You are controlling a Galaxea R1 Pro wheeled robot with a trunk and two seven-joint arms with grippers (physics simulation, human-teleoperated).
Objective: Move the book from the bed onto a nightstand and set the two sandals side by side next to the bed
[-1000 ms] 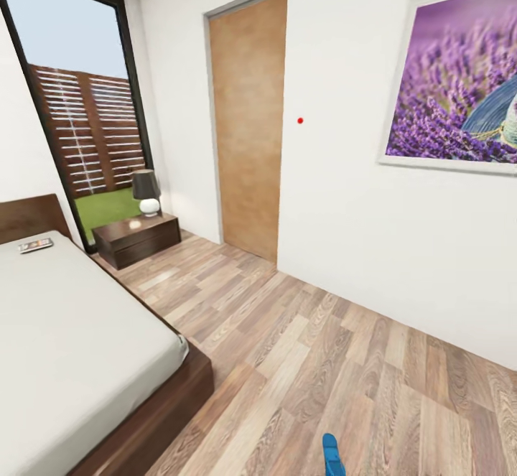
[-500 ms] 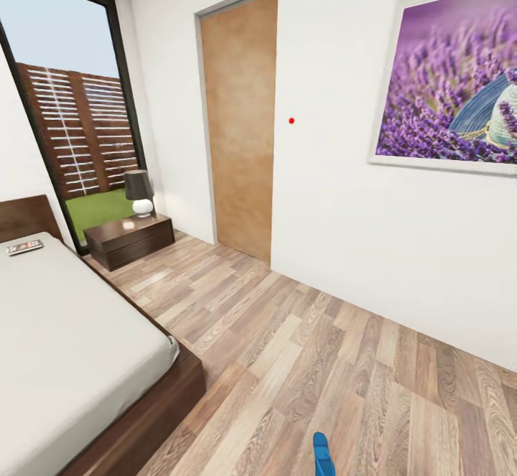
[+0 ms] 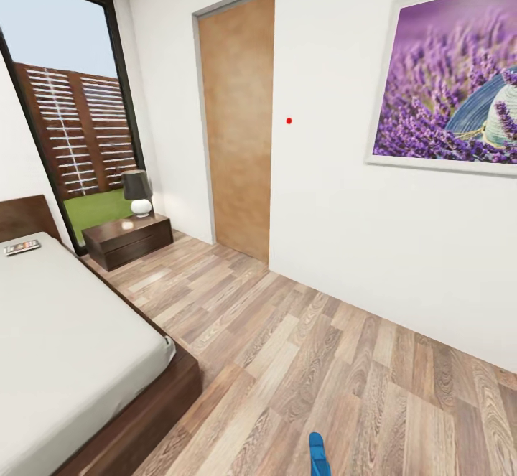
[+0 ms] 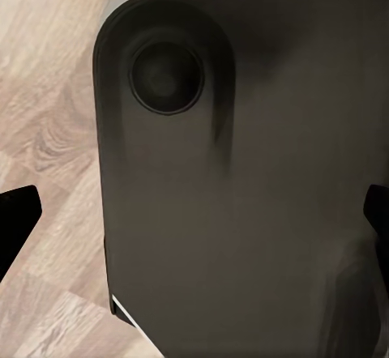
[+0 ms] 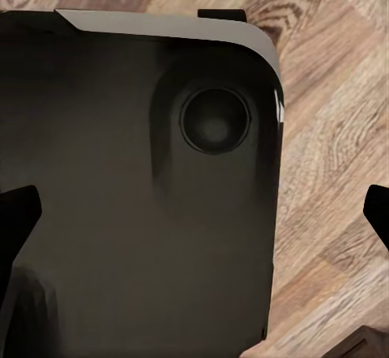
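Note:
The bed, a dark-brown frame with a grey mattress, takes up the left of the head view. The book lies flat on the mattress near the headboard. Beyond the bed's far corner stands a dark-brown nightstand below the window. The tip of one blue sandal shows on the floor at the bottom edge; the other sandal is out of view. In the left wrist view my left gripper is open, its fingertips wide apart over the robot's dark body. My right gripper is likewise open and holds nothing.
A lamp with a dark shade stands on the nightstand. A wooden door is set in the white wall, with a framed lavender picture to its right. Wood-plank floor stretches between bed and wall.
The whole head view has shifted slightly left as the camera moved. The book, nightstand and sandal keep their places in the room.

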